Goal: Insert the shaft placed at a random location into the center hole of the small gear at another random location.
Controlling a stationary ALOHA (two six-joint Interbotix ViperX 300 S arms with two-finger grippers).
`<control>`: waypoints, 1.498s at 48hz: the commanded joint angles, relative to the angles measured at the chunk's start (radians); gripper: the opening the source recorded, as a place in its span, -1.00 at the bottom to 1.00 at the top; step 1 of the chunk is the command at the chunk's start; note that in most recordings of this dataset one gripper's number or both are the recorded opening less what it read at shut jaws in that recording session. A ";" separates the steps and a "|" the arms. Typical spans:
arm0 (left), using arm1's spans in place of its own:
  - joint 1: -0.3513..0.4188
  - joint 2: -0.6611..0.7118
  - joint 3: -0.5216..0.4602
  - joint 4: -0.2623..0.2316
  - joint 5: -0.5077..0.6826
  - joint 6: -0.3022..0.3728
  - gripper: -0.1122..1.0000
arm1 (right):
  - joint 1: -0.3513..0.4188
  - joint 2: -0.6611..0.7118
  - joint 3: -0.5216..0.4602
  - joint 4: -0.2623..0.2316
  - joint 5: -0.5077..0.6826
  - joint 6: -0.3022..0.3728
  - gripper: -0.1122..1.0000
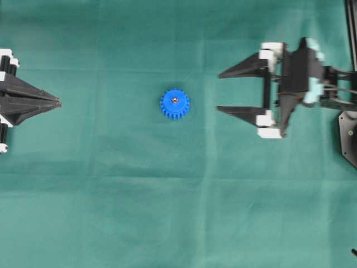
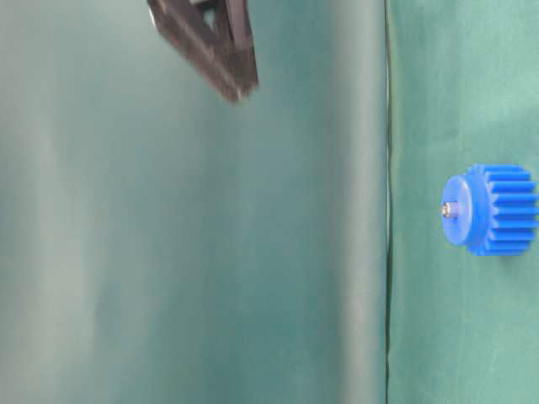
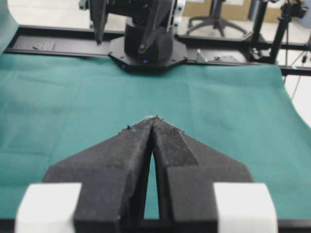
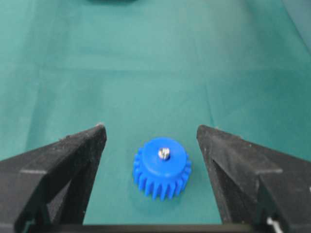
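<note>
The small gear (image 1: 175, 104) lies flat on the green cloth (image 1: 111, 212), near the middle of the surface and somewhat toward its far edge in the overhead view. The shaft (image 1: 175, 100) stands in the center hole; its silvery tip shows just proud of the raised hub in the table-level and right wrist views. The hole itself is hidden by the pin. How deep the pin sits cannot be told.

The right gripper (image 1: 218, 91) is released, jaws spread wide and holding nothing, well apart from the gear toward the right edge. In its own camera the gear appears between and beyond the two fingers (image 4: 63, 160), touching neither. The left gripper (image 1: 58, 103) is clenched, fingertips pressed together with nothing between them, parked at the left edge.

Judgement: the insertion appears complete, or very nearly so.

Risks from here:
- If the pin is only shallowly seated, any jolt to the cloth or gear could tip it out.
- The gear is light and rests loose on fabric; a finger brushing its teeth would slide or tilt it.
- The cloth shows creases; an arm dragging across it could tug the fabric and shift the gear.
- A renewed closing of the right jaws near the hub could catch the protruding tip and lift the pin.
</note>
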 commanded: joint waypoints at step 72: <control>-0.002 0.003 -0.011 -0.002 0.005 -0.002 -0.81 | 0.005 -0.140 0.054 0.000 0.060 0.002 0.59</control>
